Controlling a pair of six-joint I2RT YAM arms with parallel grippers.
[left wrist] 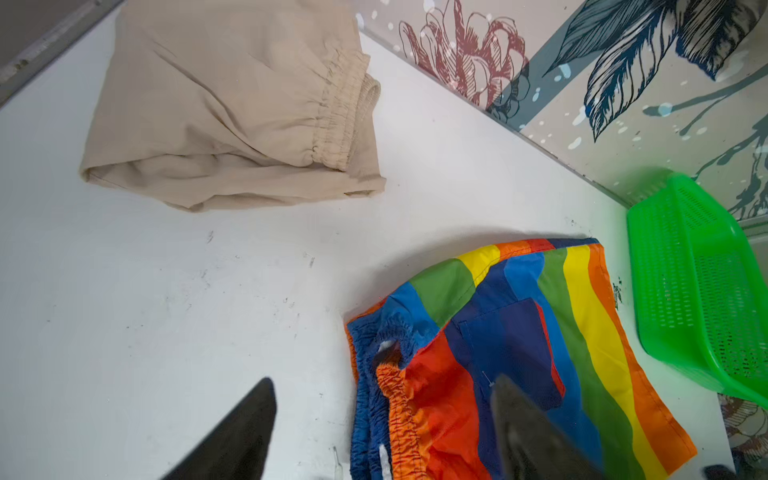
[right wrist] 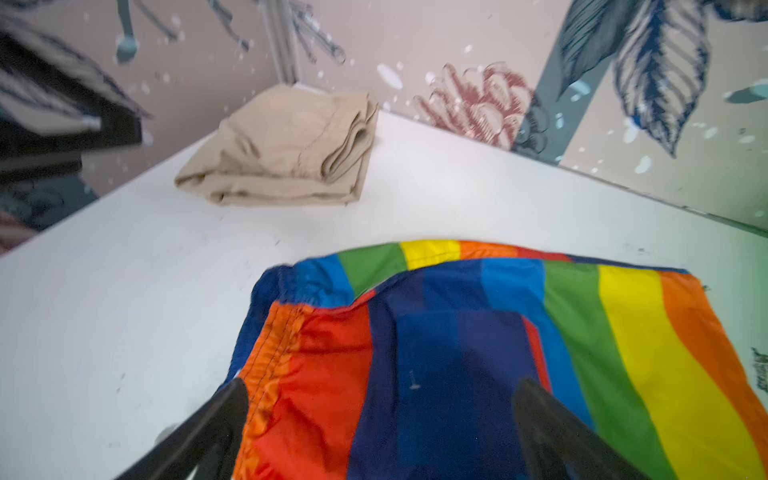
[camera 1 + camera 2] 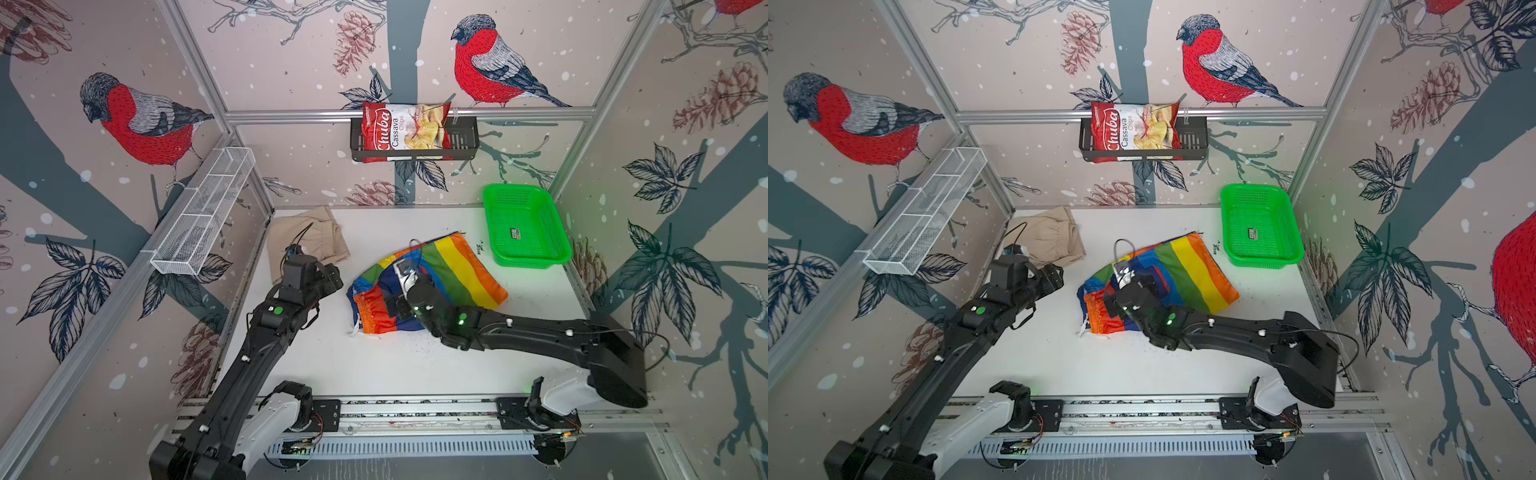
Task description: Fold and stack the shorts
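Left gripper released, jaws wide, nothing held, one finger over the waistband end of the rainbow shorts. Right gripper also spread and holding nothing, hanging over the same pair's red and navy panels. Count: two grippers, two pairs of shorts, one green basket. Rainbow pair lies rumpled on the counter just beside the basket. Beige shorts sit folded, well apart from the basket, beyond the rainbow pair. Pairs apart, not stacked.
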